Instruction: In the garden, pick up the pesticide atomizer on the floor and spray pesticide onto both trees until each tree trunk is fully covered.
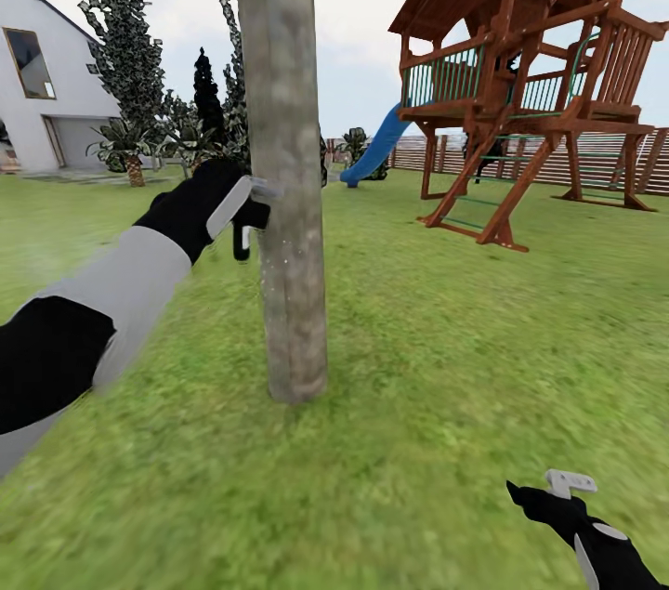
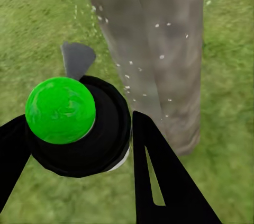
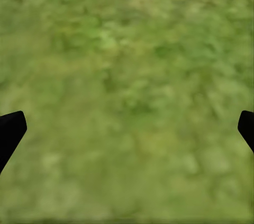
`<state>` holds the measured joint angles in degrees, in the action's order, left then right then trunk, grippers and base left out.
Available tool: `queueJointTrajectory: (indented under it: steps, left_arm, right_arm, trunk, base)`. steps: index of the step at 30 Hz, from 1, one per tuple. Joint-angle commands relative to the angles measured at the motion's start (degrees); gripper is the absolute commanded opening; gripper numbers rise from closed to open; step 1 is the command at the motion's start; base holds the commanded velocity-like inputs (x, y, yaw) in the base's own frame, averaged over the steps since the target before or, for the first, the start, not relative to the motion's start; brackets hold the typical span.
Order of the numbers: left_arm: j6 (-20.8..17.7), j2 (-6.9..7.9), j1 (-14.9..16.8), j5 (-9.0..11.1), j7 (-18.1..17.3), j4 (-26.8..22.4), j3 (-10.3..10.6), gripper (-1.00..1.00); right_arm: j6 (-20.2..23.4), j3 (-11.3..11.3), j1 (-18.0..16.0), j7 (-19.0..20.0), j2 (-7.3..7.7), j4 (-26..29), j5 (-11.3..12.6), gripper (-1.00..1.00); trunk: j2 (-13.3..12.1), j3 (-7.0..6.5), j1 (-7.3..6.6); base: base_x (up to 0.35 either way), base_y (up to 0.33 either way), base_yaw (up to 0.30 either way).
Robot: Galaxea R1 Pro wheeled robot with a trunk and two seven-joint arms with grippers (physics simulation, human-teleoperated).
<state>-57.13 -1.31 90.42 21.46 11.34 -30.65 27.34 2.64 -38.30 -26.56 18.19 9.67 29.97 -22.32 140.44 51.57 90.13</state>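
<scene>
Head view: we hold the pesticide atomizer (image 1: pixel 243 232) clamped in our left gripper (image 1: pixel 249 211), just beside the tree trunk (image 1: pixel 283 200), on its house side. Its grey spray head points at the bark; the bottle's long axis hangs about upright. Our right gripper (image 1: pixel 569 490) idles spread wide over the grass (image 1: pixel 446 367), well apart.

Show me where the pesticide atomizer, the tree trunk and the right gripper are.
pesticide atomizer (image 2: pixel 79 128): left wrist view, black bottle body.
tree trunk (image 1: pixel 283 200): head view, middle of the bark.
right gripper (image 1: pixel 563 485): head view, between its fingertips.
</scene>
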Motion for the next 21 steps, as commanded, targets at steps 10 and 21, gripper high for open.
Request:
queueJointTrajectory:
  steps: [10,21]
  left_arm:
    - [-0.1,-0.38,5.9,0.2,0.0,3.3,0.0,-1.0]
    - [0.0,-0.55,8.3,0.6,-0.1,9.5,0.2,-1.0]
  right_arm:
    - [0.0,0.0,0.0,0.0,0.0,0.0,0.0,1.0]
    - [0.0,0.0,0.0,0.0,0.0,0.0,0.0,1.0]
  trunk:
    - [0.0,0.01,0.01]
    - [0.0,0.01,0.01]
  base:
    - [0.0,0.0,0.0]
    - [0.0,0.0,0.0]
